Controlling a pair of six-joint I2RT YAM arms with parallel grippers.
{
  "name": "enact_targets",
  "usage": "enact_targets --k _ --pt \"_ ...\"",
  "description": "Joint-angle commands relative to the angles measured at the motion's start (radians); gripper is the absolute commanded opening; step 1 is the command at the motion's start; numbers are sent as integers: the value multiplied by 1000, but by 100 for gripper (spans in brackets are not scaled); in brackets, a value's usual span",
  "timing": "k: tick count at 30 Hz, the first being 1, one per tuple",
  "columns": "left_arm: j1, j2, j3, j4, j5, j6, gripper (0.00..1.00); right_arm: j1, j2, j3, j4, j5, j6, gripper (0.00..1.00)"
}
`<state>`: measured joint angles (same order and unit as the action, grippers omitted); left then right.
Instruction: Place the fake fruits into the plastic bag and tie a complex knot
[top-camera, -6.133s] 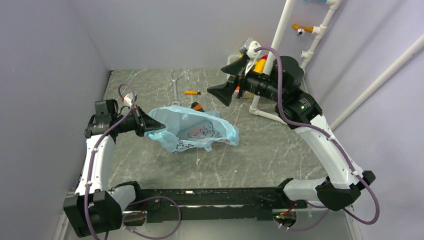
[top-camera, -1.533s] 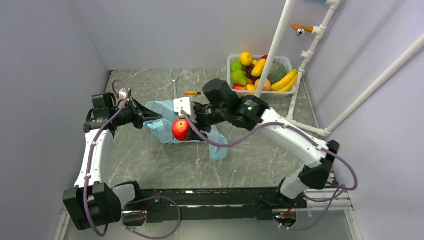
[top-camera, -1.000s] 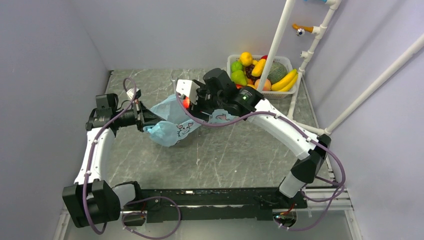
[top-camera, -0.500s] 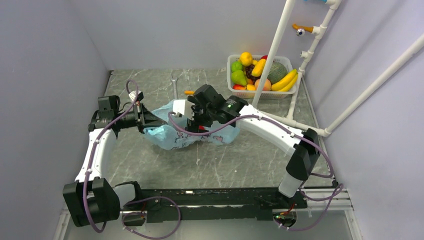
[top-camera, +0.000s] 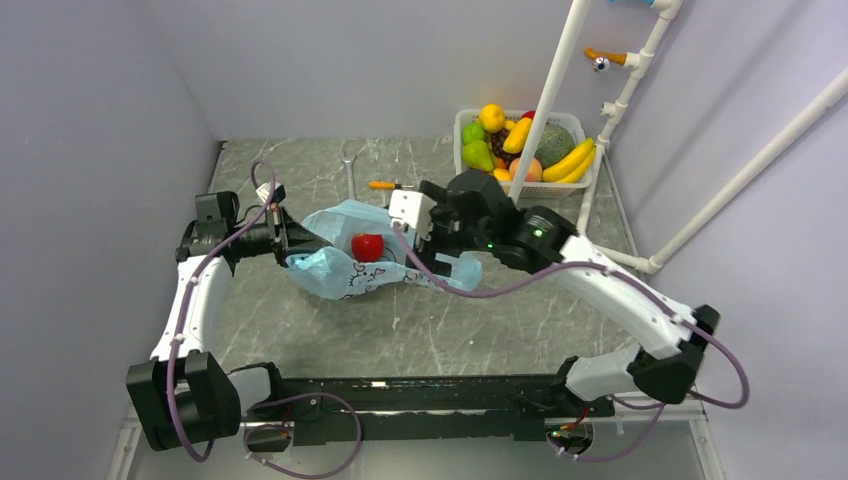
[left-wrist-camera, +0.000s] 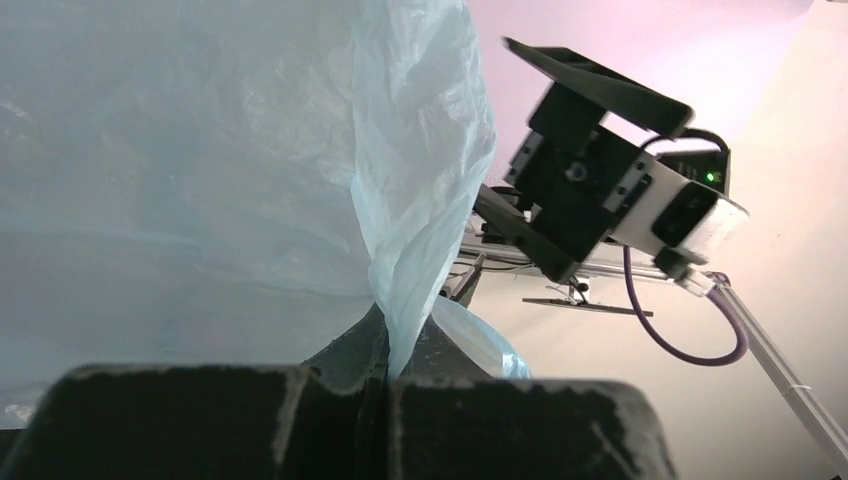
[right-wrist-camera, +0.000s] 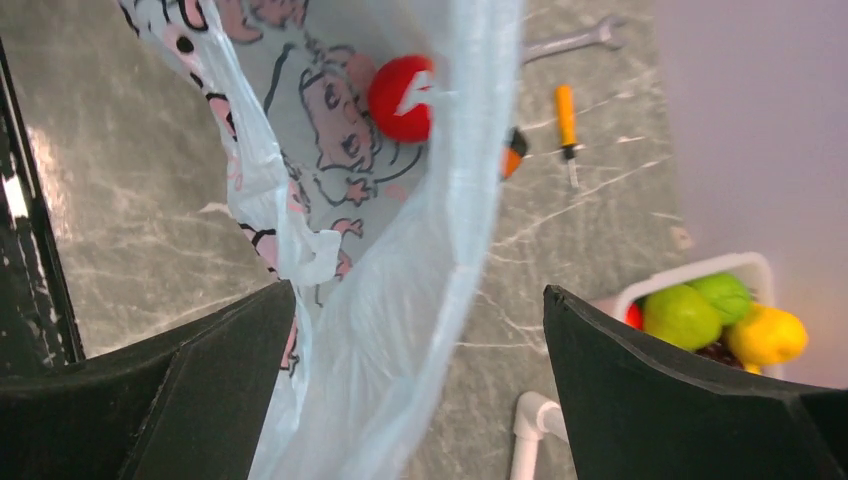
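The light-blue plastic bag (top-camera: 345, 262) lies open at mid-table, with a red fruit (top-camera: 367, 246) inside it. My left gripper (top-camera: 290, 240) is shut on the bag's left edge (left-wrist-camera: 410, 290) and holds it up. My right gripper (top-camera: 432, 243) is open and empty, just right of the bag's mouth. In the right wrist view the bag (right-wrist-camera: 400, 300) hangs between my wide-open fingers and the red fruit (right-wrist-camera: 400, 97) shows inside. The other fruits (top-camera: 520, 145) sit in the white basket (top-camera: 465, 125) at the back right. No knot shows.
An orange-handled screwdriver (top-camera: 383, 185) and a wrench (top-camera: 350, 175) lie behind the bag. A white pipe frame (top-camera: 555, 70) stands in front of the basket at the back right. Grey walls close in the left and back.
My right gripper carried the red fruit over the bag, let it go inside, and has pulled back to the right, open. The left gripper kept its hold on the bag.
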<state>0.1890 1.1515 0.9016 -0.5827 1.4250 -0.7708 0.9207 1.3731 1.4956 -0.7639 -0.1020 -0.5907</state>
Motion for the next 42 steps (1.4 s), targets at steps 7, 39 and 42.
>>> enact_targets --k 7,39,42 --pt "3 3 32 -22 12 45 0 -15 -154 -166 90 117 229 100" --pt "-163 396 667 -734 -871 1028 0 -486 324 161 31 -563 533 0" --pt "-171 395 606 -613 -865 1002 0 -480 331 69 139 -462 486 0"
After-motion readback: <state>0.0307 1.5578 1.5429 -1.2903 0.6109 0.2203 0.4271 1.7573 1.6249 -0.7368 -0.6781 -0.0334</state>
